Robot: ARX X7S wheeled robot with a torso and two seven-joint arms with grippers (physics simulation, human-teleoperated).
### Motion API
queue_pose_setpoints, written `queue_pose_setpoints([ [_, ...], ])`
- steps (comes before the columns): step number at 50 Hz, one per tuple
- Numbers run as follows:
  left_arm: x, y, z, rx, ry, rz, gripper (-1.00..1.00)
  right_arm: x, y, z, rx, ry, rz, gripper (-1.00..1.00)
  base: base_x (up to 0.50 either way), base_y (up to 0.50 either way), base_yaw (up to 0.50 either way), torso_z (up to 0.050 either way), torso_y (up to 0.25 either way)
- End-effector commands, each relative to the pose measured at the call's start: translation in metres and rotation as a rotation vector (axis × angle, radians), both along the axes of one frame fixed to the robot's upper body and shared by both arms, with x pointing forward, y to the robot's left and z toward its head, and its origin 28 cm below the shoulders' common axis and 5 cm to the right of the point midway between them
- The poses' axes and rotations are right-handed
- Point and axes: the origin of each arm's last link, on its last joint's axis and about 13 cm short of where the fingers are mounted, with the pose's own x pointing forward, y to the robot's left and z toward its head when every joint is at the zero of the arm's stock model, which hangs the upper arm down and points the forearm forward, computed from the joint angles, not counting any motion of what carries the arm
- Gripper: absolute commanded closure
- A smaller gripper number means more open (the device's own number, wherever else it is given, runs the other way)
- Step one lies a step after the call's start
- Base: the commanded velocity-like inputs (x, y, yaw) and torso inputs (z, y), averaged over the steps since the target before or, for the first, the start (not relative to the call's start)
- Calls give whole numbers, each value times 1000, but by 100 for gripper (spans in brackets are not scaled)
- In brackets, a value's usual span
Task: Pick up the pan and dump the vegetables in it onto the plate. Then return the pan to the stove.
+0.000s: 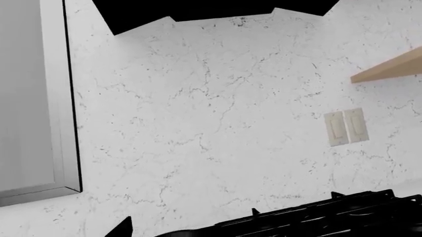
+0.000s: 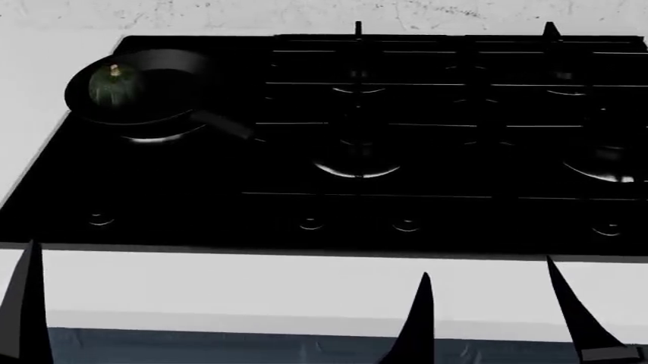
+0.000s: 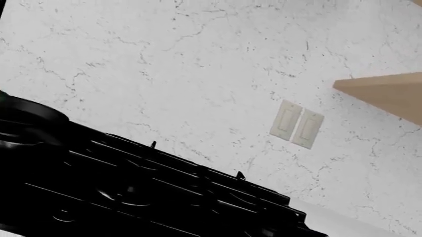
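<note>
Pan (image 2: 136,95) sits on the stove (image 2: 335,163), far-left burner, about 10 o'clock from the middle of the cooktop in the head view. One small dark green squash (image 2: 114,84) lies inside it, toward the pan's 9 o'clock wall, tan stem stub up. Handle (image 2: 224,126) runs out at about 4 o'clock, toward the stove's centre and slightly toward the robot; that is the pan's long axis, far-left to near-right.

No plate in any view. Cannot say where it stands.

Row of knobs (image 2: 309,223) along the stove's near edge; white counter (image 2: 253,288) in front of it.

Left gripper: only one dark fingertip (image 2: 26,303) shows at the lower left corner of the head view. Its second finger is cut off by the frame edge, so cannot tell whether the jaws are apart or together. Right gripper (image 2: 496,318): two pointed fingers rise at the lower right, well apart, nothing between them.

Both grippers hang over the counter's near side, well short of the pan. The pan lies at about 1 o'clock from the left fingertip and 10–11 o'clock from the right gripper. Judgement: left arm is nearer to the pan body, though the handle points toward the right side; either way the reach crosses the knob row.

Wrist views show marble backsplash (image 1: 218,123), a double wall switch (image 3: 297,124), a wooden shelf (image 3: 389,96).
</note>
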Motion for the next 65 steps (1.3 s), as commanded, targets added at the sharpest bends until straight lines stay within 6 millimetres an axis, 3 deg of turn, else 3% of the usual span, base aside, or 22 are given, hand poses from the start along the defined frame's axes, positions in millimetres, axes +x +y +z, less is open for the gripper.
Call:
queue_pose_setpoints([
  [1,0,1,-4,-11,7,0,-100,5,4,-3,3,15,24,-100,0,500,0,50,115],
  [9,-1,1,-1,-3,0,1,-100,4,0,1,33,21,15,-100,0,437,0,50,114],
  [17,3,6,26,18,-38,-27,-100,9,-2,41,-59,-12,30,-100,0,0,0,50,115],
  [22,4,9,37,17,-54,-14,-100,13,-3,57,-130,-24,25,-100,0,0,0,50,113],
  [32,3,8,40,18,-79,-13,-100,8,4,81,-194,-90,46,-100,478,0,0,50,114],
  [52,-1,6,34,18,-73,-23,-100,24,5,85,-201,-79,83,-100,500,0,0,50,114],
  [57,-1,4,30,42,-67,4,-100,46,-3,90,-76,12,212,-100,220,47,0,20,41],
  [65,-2,2,28,1,-47,-9,-100,68,9,112,16,202,496,-100,0,0,0,0,0],
])
